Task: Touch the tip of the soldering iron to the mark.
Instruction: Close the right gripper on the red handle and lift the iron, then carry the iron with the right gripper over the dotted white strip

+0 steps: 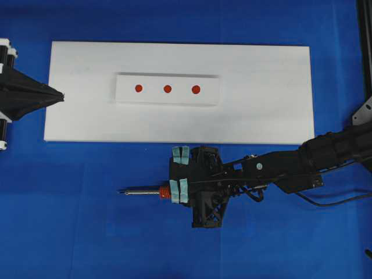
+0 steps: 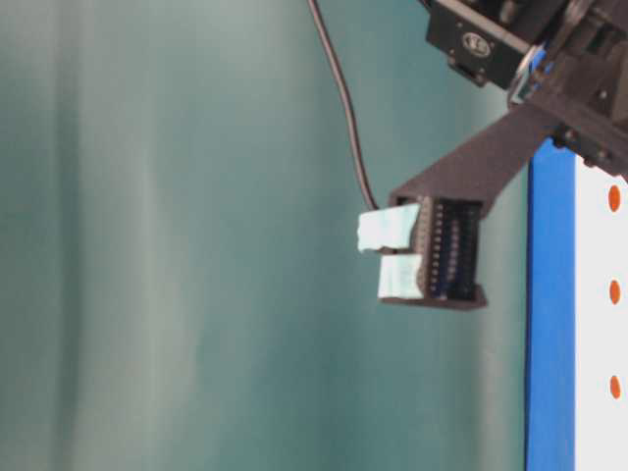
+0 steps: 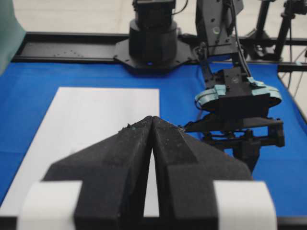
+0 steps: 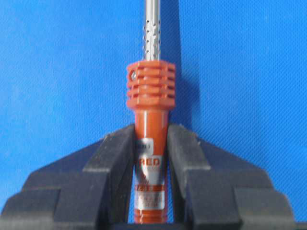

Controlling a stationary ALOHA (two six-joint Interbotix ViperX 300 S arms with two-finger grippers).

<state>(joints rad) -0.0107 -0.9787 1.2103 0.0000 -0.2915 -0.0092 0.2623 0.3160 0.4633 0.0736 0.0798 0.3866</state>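
The right hand (image 4: 151, 158) is clamped on the iron's (image 4: 150, 143) red-orange handle; in the right wrist view both black fingers (image 4: 115, 158) press against its sides just behind the ribbed collar. The perforated silver shaft runs straight out ahead of the collar. In the overhead view the iron (image 1: 142, 191) lies level over the blue bench (image 1: 70, 232), tip pointing to the left of the view, with the right hand (image 1: 180, 190) at its handle end. Whether the iron rests on the cloth or is lifted off it cannot be told.

The white board (image 1: 267, 93) lies beyond the iron, well apart from the tip. On it sits a smaller white plate (image 1: 168, 99) bearing three red marks (image 1: 167, 89) in a row. Bare blue cloth and bare board lie between the tip and the marks; nothing stands in that stretch.

The left hand (image 1: 58, 96) sits at the board's left edge, its tips just over the rim. The left wrist view shows its two fingers (image 3: 124, 158) pressed together, holding nothing. A black cable (image 1: 331, 202) trails beside the right arm (image 1: 302, 157).
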